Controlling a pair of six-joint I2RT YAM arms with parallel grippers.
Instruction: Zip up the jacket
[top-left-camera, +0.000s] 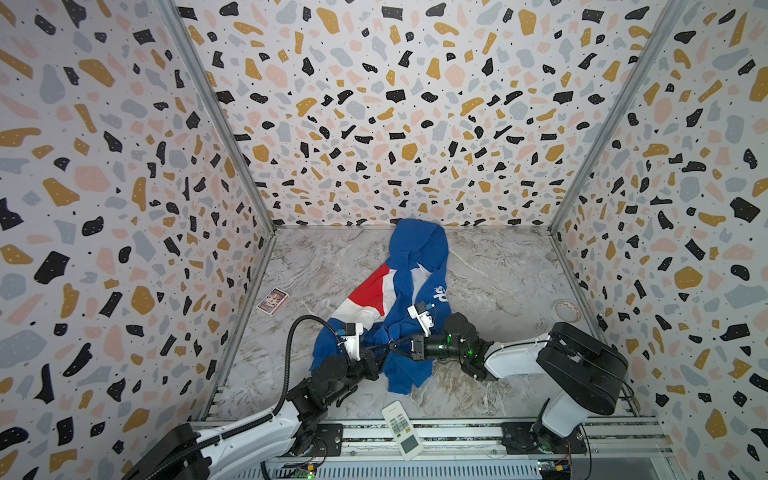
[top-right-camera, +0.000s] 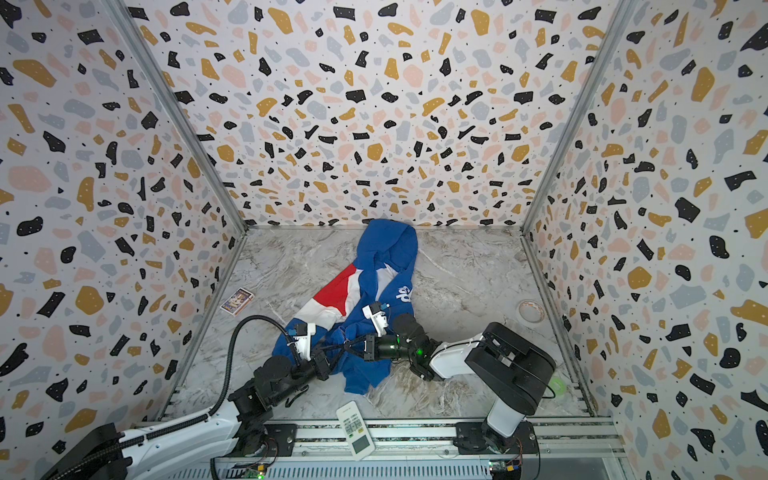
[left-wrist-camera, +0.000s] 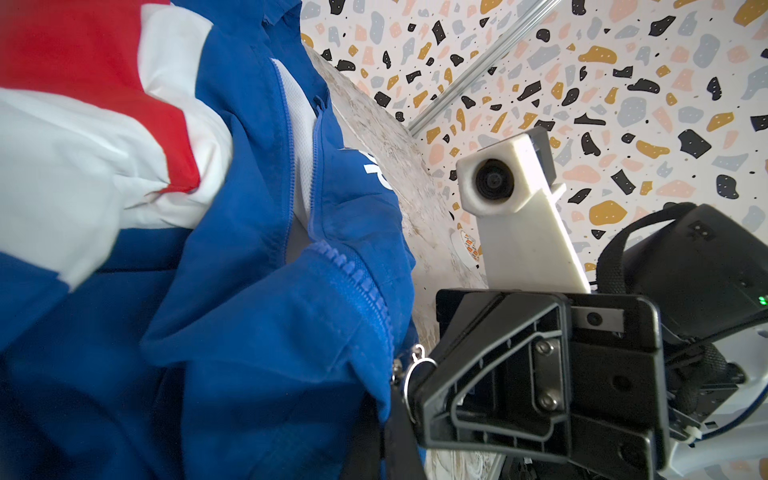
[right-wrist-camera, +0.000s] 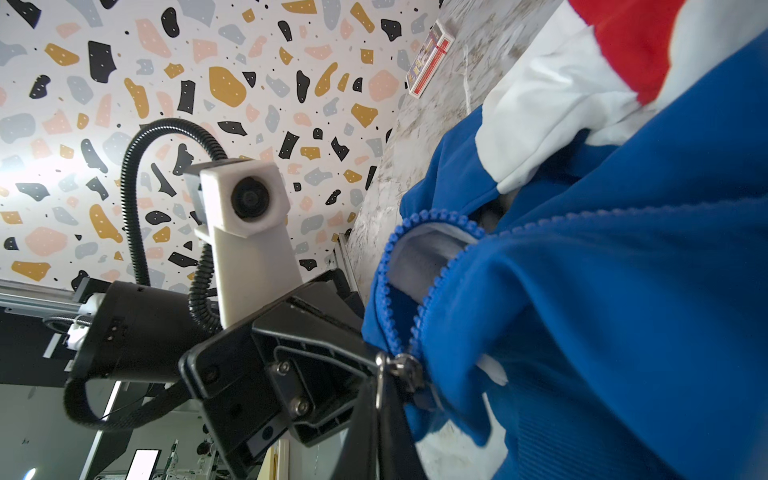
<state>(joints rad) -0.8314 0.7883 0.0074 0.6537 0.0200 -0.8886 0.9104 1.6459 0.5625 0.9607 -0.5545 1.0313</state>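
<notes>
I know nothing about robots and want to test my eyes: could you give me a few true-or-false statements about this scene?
1. The zipper is fully closed. False: its teeth stand apart along most of the jacket.
2. The left gripper and right gripper both pinch the jacket's lower front. True.
3. The hood points at the back wall. True.
4. The card box lies on the jacket. False: it lies apart, on the table near the left wall.
5. The tape roll sits by the left wall. False: it sits by the right wall.
6. A remote lies at the table's near edge. True.
</notes>
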